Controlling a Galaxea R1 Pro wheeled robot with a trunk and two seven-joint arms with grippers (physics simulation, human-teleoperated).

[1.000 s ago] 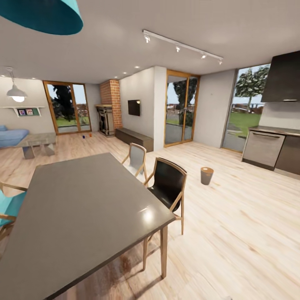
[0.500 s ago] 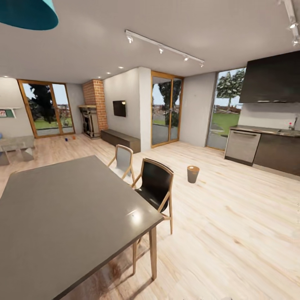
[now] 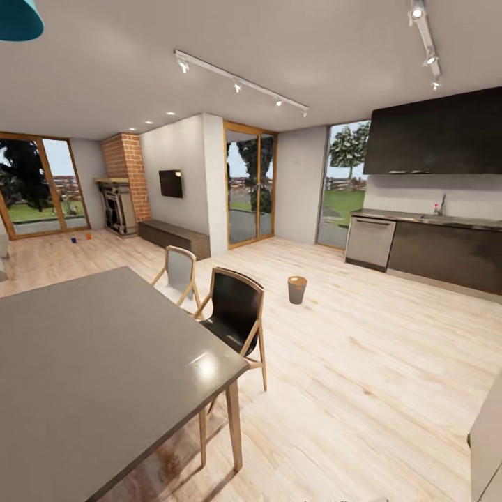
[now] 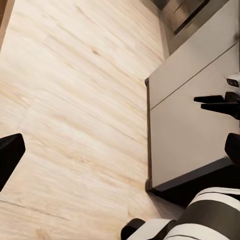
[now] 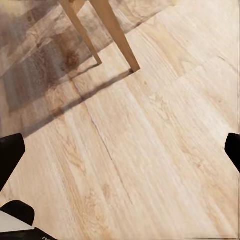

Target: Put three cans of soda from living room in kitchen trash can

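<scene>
The tash can (image 3: 297,289), a small round tapered bin with a brown rim, stands alone on the pale wood floor between the dining chairs and the kitchen units. Far off at the left, cans of soda show as tiny specks on the living-room floor in front of the glass doors: a dark blue one (image 3: 73,240) and an orange one (image 3: 88,236). My left gripper (image 4: 120,150) is open over bare floor with nothing between its black fingertips (image 4: 9,156). My right gripper (image 5: 120,152) is open too, above floorboards near wooden chair legs (image 5: 117,35).
A long grey dining table (image 3: 90,362) takes up the near left, with a black chair (image 3: 233,314) and a pale chair (image 3: 178,268) along its right side. Kitchen counter (image 3: 446,244) and dishwasher (image 3: 369,240) line the right wall. A brick fireplace (image 3: 122,185) stands at the back left. A grey cabinet (image 4: 190,125) is beside my left arm.
The head view has swung to the right: sofa and low table have slid out at the left and more kitchen shows. Nothing in the room itself has moved.
</scene>
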